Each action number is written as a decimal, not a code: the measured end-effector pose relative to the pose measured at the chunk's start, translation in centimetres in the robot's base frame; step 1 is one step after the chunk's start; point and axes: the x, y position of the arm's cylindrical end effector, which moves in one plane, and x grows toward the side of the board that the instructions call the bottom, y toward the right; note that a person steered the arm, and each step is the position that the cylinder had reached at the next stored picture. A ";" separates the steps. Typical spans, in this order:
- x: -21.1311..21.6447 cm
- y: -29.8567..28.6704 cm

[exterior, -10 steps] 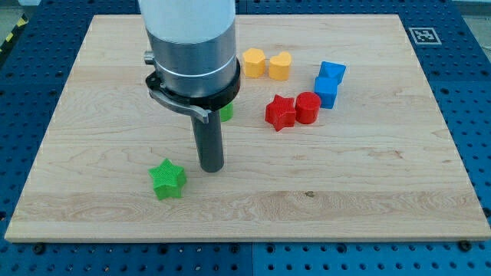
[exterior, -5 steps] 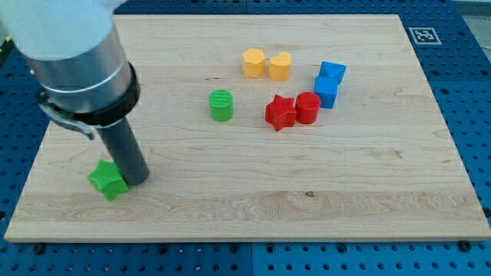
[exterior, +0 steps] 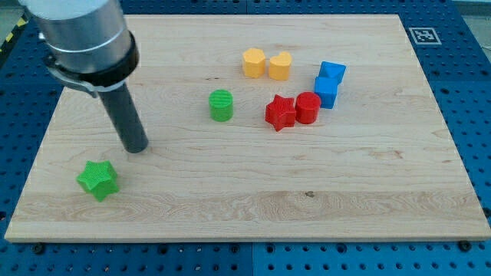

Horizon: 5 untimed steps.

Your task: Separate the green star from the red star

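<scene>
The green star [exterior: 97,179] lies near the board's lower left corner. The red star [exterior: 280,113] sits right of centre, touching a red cylinder [exterior: 308,107] on its right. My tip [exterior: 137,148] is on the board up and to the right of the green star, a short gap away from it and far left of the red star.
A green cylinder [exterior: 221,105] stands left of the red star. Two yellow blocks [exterior: 254,62] [exterior: 280,66] sit side by side near the top. Two blue blocks [exterior: 332,72] [exterior: 326,92] sit at the right of the red cylinder. The wooden board [exterior: 368,192] rests on a blue perforated table.
The green star has been pushed left toward the lower left corner. My tip has since moved level away from it.
</scene>
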 end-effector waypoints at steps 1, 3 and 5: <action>0.1 -3.0; 1.9 -3.1; 2.3 -3.1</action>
